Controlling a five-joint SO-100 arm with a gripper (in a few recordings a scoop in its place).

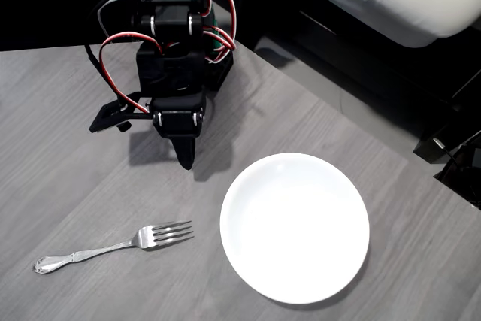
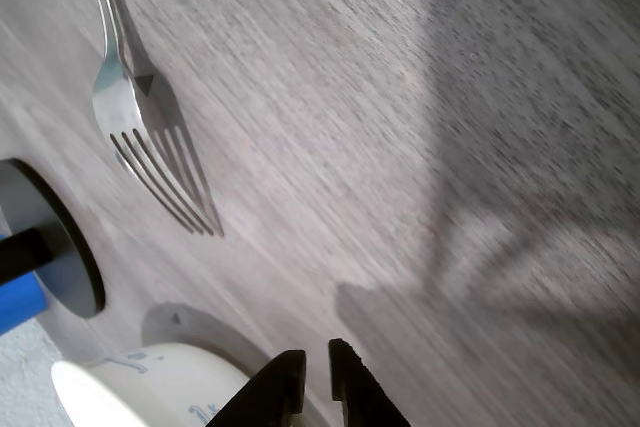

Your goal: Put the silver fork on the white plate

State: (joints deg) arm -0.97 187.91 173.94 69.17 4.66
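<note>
From overhead, your black two-finger tool (image 1: 185,157) hangs point-down over the grey wood-grain desk (image 1: 68,148), clear of everything, with the round glossy white plate (image 1: 294,227) lying bare to its lower right. The slim shiny silver fork (image 1: 113,248) rests flat on the desk to the plate's left, its four tines aimed at the plate's rim with a small gap between, and its ornate rounded handle end trailing off toward the lower-left corner. In the wrist view, the tool (image 2: 317,372) shows at the bottom edge with its two dark tips nearly together, only a thin slit between them, and nothing gripped. The fork (image 2: 118,87) lies at upper left here, tines spread downward, well apart from the tips, and the plate's pale rim (image 2: 150,377) curves in at lower left. Expect the fork to be stiff, light and slippery: polished metal lying flat gives you little to bite on. Your best hold is likely across the narrow neck or mid-handle, fingers straddling the shaft, since the tines offer little for the pads to grip and the rounded end would leave it tipping tines-down.
</note>
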